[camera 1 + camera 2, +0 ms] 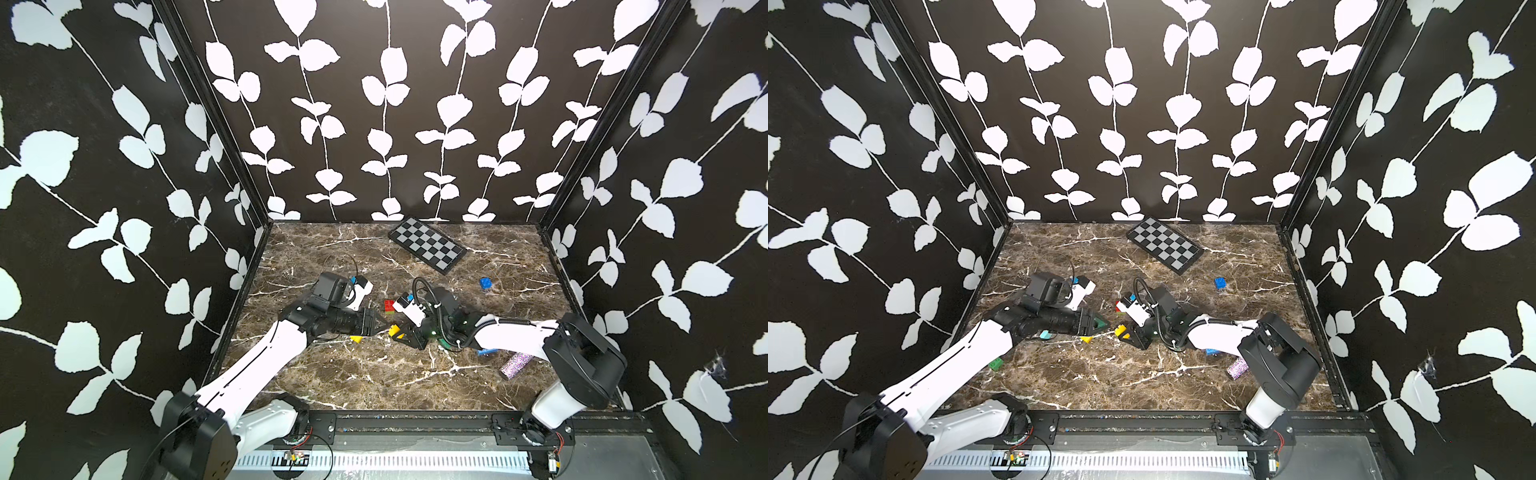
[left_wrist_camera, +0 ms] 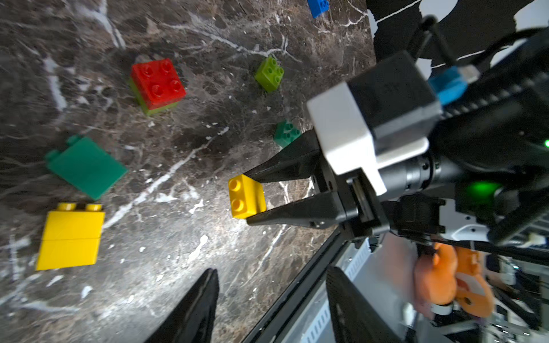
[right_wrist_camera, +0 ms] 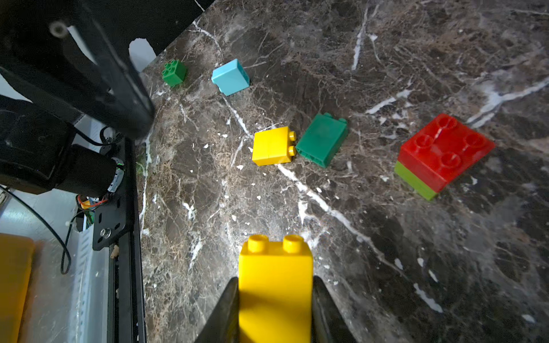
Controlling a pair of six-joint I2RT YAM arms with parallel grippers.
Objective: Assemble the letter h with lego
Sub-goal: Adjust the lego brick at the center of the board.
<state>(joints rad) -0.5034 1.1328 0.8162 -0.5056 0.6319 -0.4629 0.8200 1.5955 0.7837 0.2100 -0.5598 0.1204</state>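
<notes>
The right gripper (image 2: pixel 246 198) has its jaws clamped on a yellow two-stud brick (image 3: pixel 274 267), studs pointing away from the wrist, near the middle of the marble worktop (image 1: pixel 374 374). The left gripper (image 2: pixel 271 270) faces it with jaws apart. Loose on the worktop, a yellow brick pair (image 3: pixel 271 145) lies on its side just beside a dark green brick (image 3: pixel 322 139). Further off, a red brick (image 3: pixel 442 148) sits stacked on a lime brick (image 3: pixel 416 184).
</notes>
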